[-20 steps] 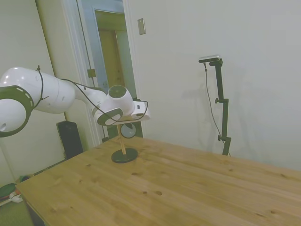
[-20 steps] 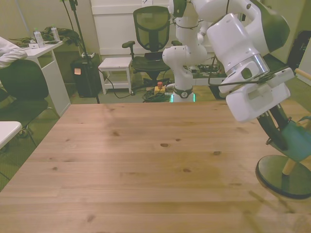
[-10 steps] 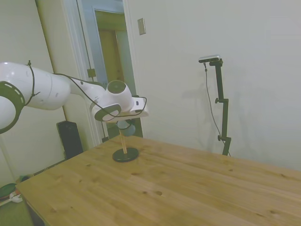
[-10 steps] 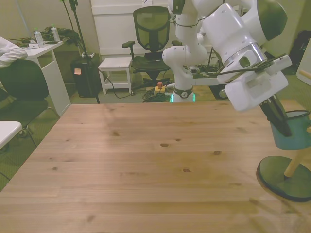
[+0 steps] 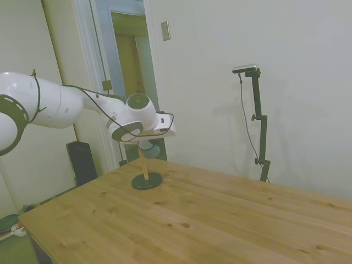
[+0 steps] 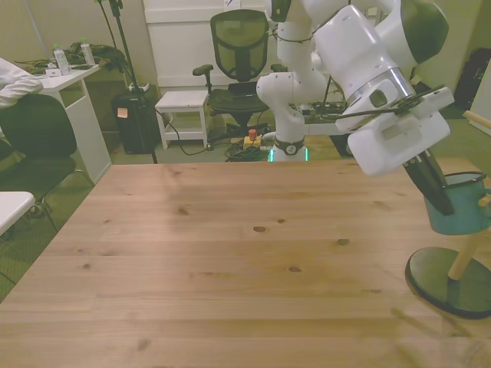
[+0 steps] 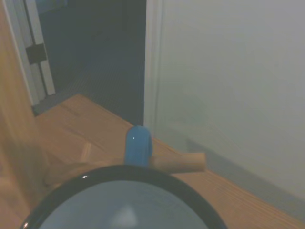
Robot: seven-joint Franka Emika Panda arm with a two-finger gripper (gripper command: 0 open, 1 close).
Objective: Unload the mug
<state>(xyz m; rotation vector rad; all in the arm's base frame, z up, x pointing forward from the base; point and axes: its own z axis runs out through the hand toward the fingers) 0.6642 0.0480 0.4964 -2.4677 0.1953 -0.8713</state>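
Side view: the gripper (image 5: 147,144) clamps the mug (image 5: 149,148) above the stand (image 5: 145,177). Front view: mug (image 6: 457,205) at 3 o'clock, peg (image 6: 478,117) at 1 o'clock of it. Wrist view: mug handle (image 7: 138,145) crosses a peg (image 7: 178,161).

No legible text or labels anywhere.

A robotics lab set up in an office-like room — behind the arm (image 6: 360,54) stand a mesh office chair (image 6: 239,46), a small white stool (image 6: 182,103) and cables on the floor, with a white desk (image 6: 69,84) off to the front view's left
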